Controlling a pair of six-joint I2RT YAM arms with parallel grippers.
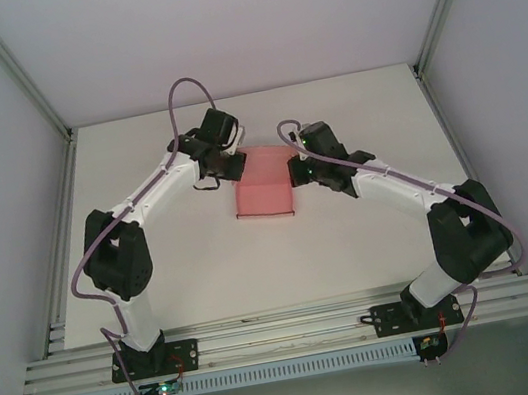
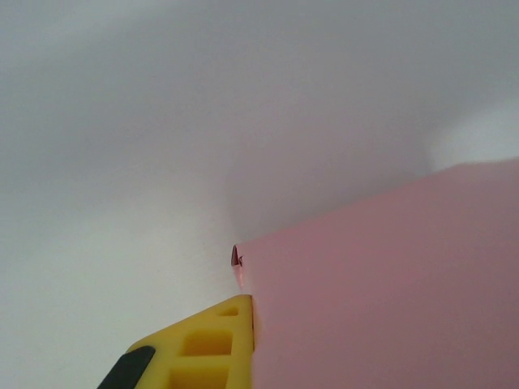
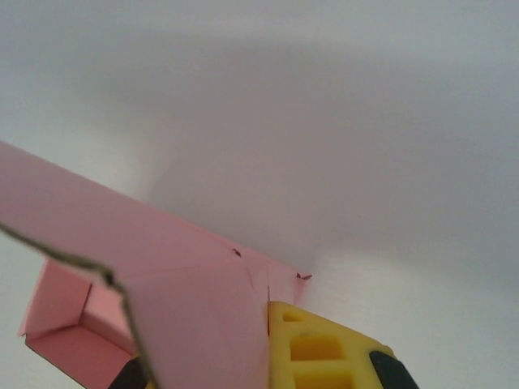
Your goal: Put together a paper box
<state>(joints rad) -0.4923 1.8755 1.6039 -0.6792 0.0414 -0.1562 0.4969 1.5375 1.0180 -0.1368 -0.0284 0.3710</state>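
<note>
Right wrist: right fingers (image 3: 349, 340) clamp paper box (image 3: 195, 316), hollow end seen | left fingers (image 2: 240, 324) clamp its plain face

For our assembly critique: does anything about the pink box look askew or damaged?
No tear or spill shows. The paper box is pinched at its far corners by the left gripper and right gripper. One end, seen from the right wrist, gapes open with flaps unclosed.

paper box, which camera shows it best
The top external view: nearly the whole paper box shows, held between the left gripper and right gripper. The left wrist view gives one flat pink face; the right wrist view gives creased panels and an open end.
</note>
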